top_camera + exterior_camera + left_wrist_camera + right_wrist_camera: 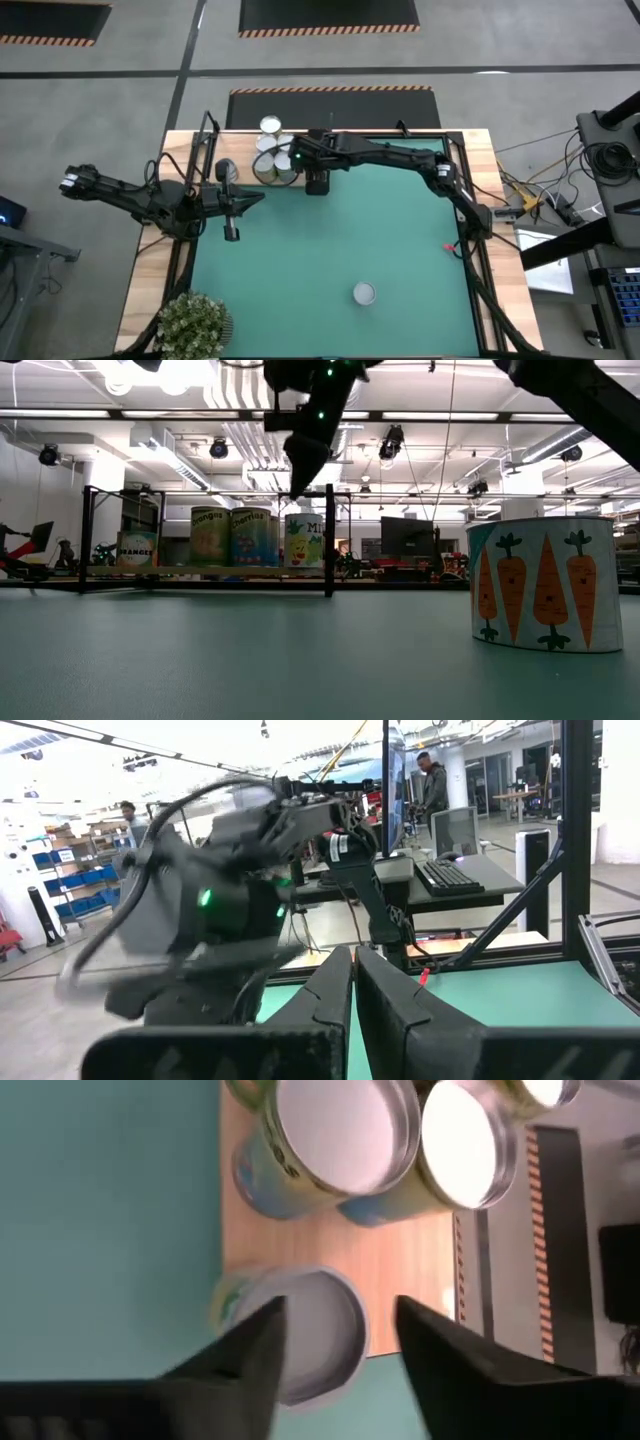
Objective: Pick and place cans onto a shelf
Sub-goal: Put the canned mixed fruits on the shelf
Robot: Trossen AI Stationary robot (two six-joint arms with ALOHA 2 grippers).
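Several cans stand upright on the light-wood shelf (400, 1270) at the table's far side; in the low view they line up (250, 538) inside a black frame. My right gripper (335, 1350) hovers open above the can (310, 1325) at the shelf's near edge, clear of it, fingers slanting down; the low view shows it (298, 480) over that can (305, 540). Another can, with carrots on its side (540, 582), stands on the green mat (363, 293) near the front edge. My left gripper (353, 985) is shut and holds nothing, raised at the table's left (255, 200).
A black post (328, 540) of the shelf's frame rises just beside the can under my right gripper. A potted plant (195, 322) sits at the table's near left corner. The green mat (400, 240) between the shelf and the lone can is bare.
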